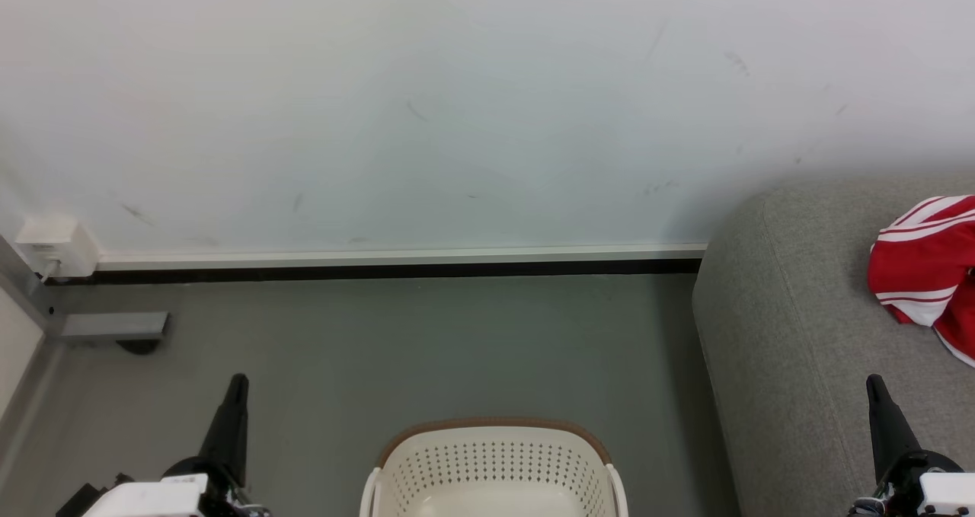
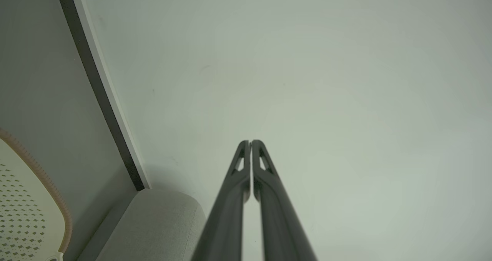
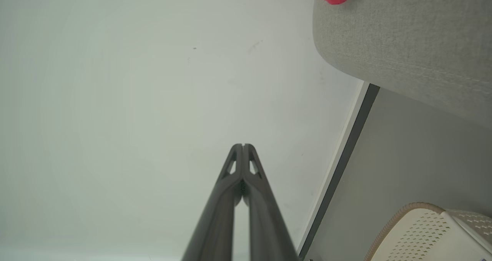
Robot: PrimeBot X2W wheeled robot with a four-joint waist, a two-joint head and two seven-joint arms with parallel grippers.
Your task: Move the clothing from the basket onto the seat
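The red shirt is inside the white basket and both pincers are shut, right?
No. The head view shows the red shirt lying on the grey seat, not in the basket. The left pincer and right pincer are both shut.

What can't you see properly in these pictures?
The clothing: cut off by the head view's right edge, so I can't read any numbers.
The basket: the head view's bottom edge cuts off its inside, so I can't tell if it's empty.
The white wall box: too small in the head view to identify.
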